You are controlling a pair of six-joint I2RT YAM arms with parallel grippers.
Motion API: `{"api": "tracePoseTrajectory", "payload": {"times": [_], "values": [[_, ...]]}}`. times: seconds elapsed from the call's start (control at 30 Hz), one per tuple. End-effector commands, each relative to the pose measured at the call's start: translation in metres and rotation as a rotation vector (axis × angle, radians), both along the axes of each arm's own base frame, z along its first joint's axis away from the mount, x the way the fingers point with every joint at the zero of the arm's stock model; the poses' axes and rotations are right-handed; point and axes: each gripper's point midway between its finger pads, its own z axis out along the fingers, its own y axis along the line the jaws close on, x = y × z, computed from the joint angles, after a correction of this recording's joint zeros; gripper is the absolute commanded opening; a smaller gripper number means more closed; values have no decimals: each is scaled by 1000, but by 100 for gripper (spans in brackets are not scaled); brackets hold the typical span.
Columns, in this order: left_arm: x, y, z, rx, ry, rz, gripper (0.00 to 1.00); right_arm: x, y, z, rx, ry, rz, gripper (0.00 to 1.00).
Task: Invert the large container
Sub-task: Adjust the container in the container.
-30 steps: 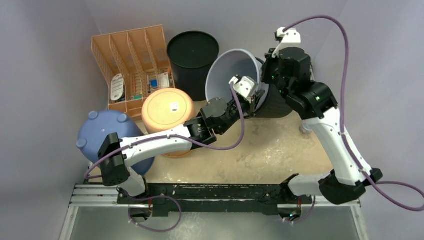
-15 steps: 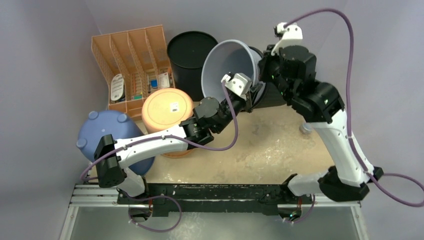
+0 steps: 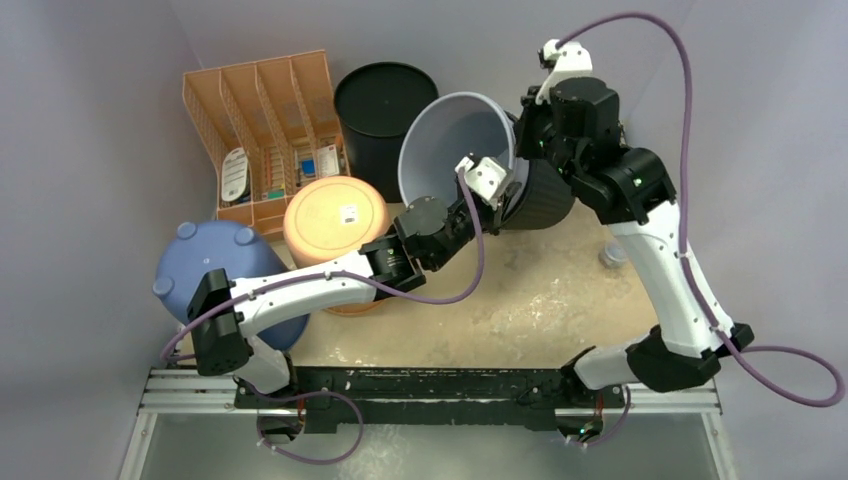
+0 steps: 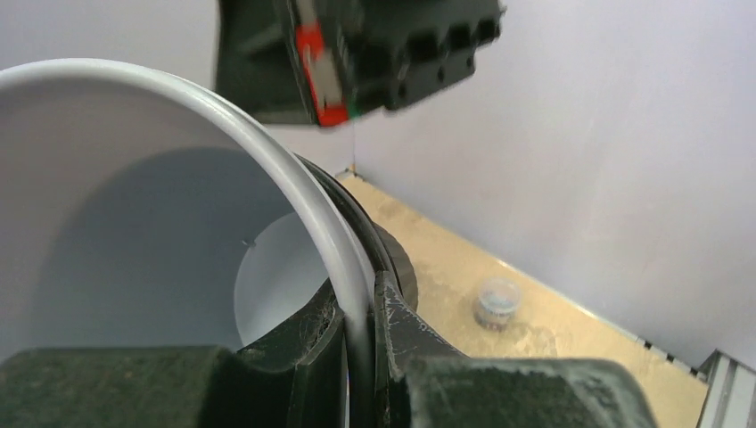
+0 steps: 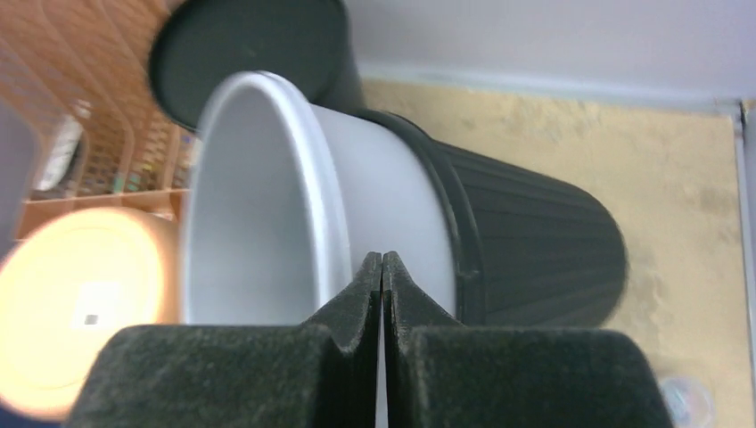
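Shifted since a second ago: large container (image 3: 455, 140), mouth carried slightly left and toward the back wall, both arms following. Item is a pale grey tub seated in a black ribbed outer shell, tipped on its side at the rear centre of the worktop (image 3: 560, 310), open mouth facing left and upward, closed base pointing right; whether the base touches the worktop cannot be told. Left tool (image 3: 503, 192): clamped on the near rim of the container, one finger inside the grey wall, one outside, as the left wrist view confirms. Right tool (image 3: 528, 135): fingers pressed together with nothing between them, held close over the upper side of the container; contact cannot be told. Surrounding stock: black bin (image 3: 385, 105), inverted, just behind and left of the container mouth; orange divided organiser (image 3: 260, 110) at rear left; round orange tub (image 3: 335, 220), inverted, labelled; blue tub (image 3: 205, 260), inverted, feet up, near left; small clear cup (image 3: 612, 255) on the worktop at right.
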Motion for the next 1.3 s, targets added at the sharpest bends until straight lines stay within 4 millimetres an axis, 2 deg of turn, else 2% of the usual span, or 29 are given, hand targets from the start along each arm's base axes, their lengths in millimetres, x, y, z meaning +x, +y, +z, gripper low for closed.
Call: {"api": "tracePoseTrajectory", "payload": {"times": [0.0, 0.07, 0.13, 0.23, 0.33, 0.37, 0.4, 0.43, 0.57, 0.67, 0.77, 0.83, 0.9, 0.93, 1.03, 1.13, 1.27], "values": [[-49, 52, 179, -458, -320, -104, 0, -36, 44, 53, 107, -68, 177, 0], [-47, 52, 178, -456, -318, -103, 0, -43, 46, 65, 136, -84, 185, 0], [-45, 52, 176, -453, -315, -100, 0, -41, 37, 57, 119, -80, 133, 0], [-44, 57, 176, -451, -320, -85, 0, -36, 18, 9, 41, -15, 29, 1], [-44, 63, 182, -455, -334, -74, 0, -19, -12, -57, -48, 106, -71, 0], [-44, 64, 184, -453, -336, -74, 0, -20, -17, -70, -49, 136, -69, 0], [-44, 65, 184, -447, -334, -74, 0, -22, -17, -67, -23, 116, -56, 0], [-44, 66, 184, -445, -335, -73, 0, -25, -15, -53, 4, 69, -27, 0], [-41, 64, 178, -447, -317, -73, 0, -32, -18, 16, 90, -99, -2, 0], [-37, 60, 170, -430, -303, -67, 0, -45, -4, 63, 191, -210, 103, 0], [-32, 60, 165, -420, -295, -51, 0, -56, -11, 91, 246, -278, 101, 0], [-27, 62, 163, -415, -295, -26, 0, -57, -20, 90, 231, -275, 61, 0], [-18, 67, 162, -400, -314, 31, 0, -56, -29, 73, 188, -220, 14, 0], [-14, 67, 162, -385, -327, 51, 0, -53, -29, 62, 166, -183, 3, 0], [-10, 67, 168, -371, -351, 59, 0, -46, -27, 50, 138, -143, -14, 0], [-10, 66, 174, -364, -371, 63, 0, -45, -23, 57, 147, -153, 3, 0], [-8, 60, 170, -336, -373, 60, 0, -54, -14, 87, 204, -200, 76, 0]]}}
